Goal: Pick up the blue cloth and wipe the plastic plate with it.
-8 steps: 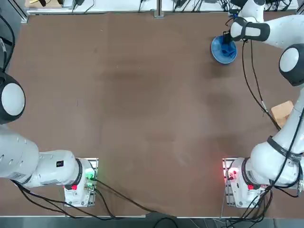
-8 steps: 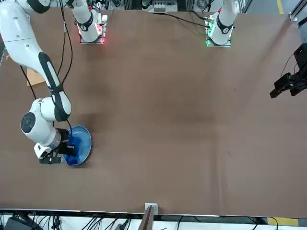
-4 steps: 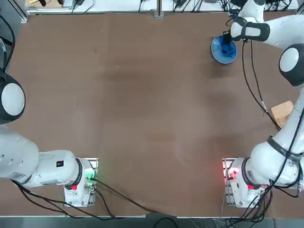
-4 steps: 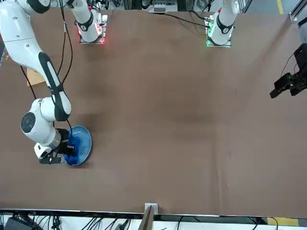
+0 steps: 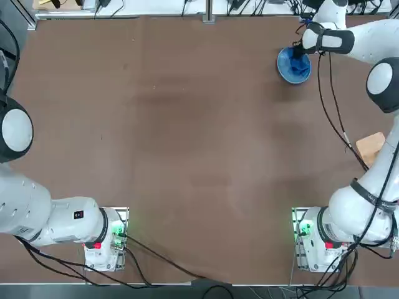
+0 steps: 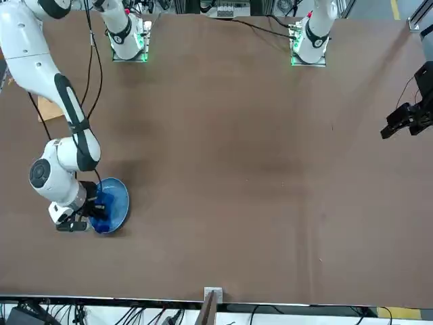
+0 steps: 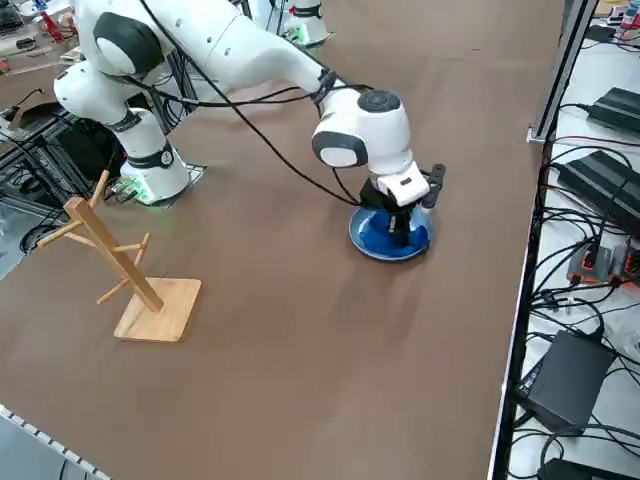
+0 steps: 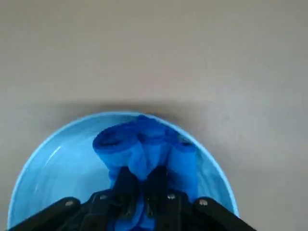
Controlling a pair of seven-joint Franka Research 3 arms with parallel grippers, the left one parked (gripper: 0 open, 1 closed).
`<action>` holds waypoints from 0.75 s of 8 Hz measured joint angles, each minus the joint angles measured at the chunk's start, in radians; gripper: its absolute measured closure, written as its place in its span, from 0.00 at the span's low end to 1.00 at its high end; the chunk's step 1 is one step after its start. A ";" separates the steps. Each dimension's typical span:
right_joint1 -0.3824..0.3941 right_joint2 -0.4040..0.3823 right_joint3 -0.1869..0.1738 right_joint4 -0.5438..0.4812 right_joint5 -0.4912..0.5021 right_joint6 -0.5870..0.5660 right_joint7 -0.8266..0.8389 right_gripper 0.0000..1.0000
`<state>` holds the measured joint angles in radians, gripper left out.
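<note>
Top view: the small round sky-blue plastic plate [image 5: 288, 67] sits at the far right of the brown desk [image 5: 187, 137], and the soft royal-blue fabric cloth [image 5: 300, 63] lies bunched on the side of it under the right arm's wrist. The right claw [image 5: 300, 55] is directly over that bunch.

Front view: the plate's rim [image 6: 122, 201] shows clear of the arm, with the cloth [image 6: 101, 207] gathered on the part nearest the white wrist. The claw [image 6: 95, 210] reaches down into the plate.

Right side view: the claw [image 7: 399, 232] points straight down, its tips buried in the cloth [image 7: 385, 233], which rests on the plate [image 7: 368, 244]. A wooden peg rack [image 7: 125, 271] stands well apart, nearer the arm's base.

Right wrist view: the two dark fingers [image 8: 124, 188] stand nearly together, pinching a ridge of cloth [image 8: 144, 144] between them; folds spill out beyond the tips onto the plate's floor [image 8: 57, 163].

The cloth looks limp and light, so it should drag and fold rather than push; a grip on a thick gathered ridge, as here, seems the surest hold. The plate looks light and smooth, with nothing pinning it, so it may well slide on the desk under sideways wiping; gentle downward pressure would likely help.
</note>
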<state>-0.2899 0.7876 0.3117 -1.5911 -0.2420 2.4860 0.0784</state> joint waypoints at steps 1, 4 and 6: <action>0.000 -0.005 0.002 -0.006 0.000 -0.009 0.000 0.89; 0.000 -0.013 0.006 -0.007 0.000 -0.053 0.002 0.89; 0.003 -0.014 0.007 -0.007 0.000 -0.063 0.048 0.89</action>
<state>-0.2868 0.7732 0.3190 -1.5986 -0.2425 2.4225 0.1262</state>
